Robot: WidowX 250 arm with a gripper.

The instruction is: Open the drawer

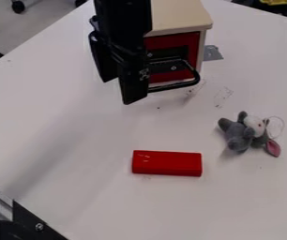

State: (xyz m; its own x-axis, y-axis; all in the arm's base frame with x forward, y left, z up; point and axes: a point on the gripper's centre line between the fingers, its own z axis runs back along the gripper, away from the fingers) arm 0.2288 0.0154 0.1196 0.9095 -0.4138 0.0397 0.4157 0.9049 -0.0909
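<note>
Seemingly, the hooking of the handle is the step in hand; the drawer, set in the cabinet, is yet to be opened and must then be drawn outward. The gripper is hung tips-down beside the handle, its fingers moderately parted (nothing is held between them).

Red drawer front, left edge hidden behind the gripper — cabinet top cut off above

Black caster wheels stand on a gray floor beyond a white surface under soft light.
</note>
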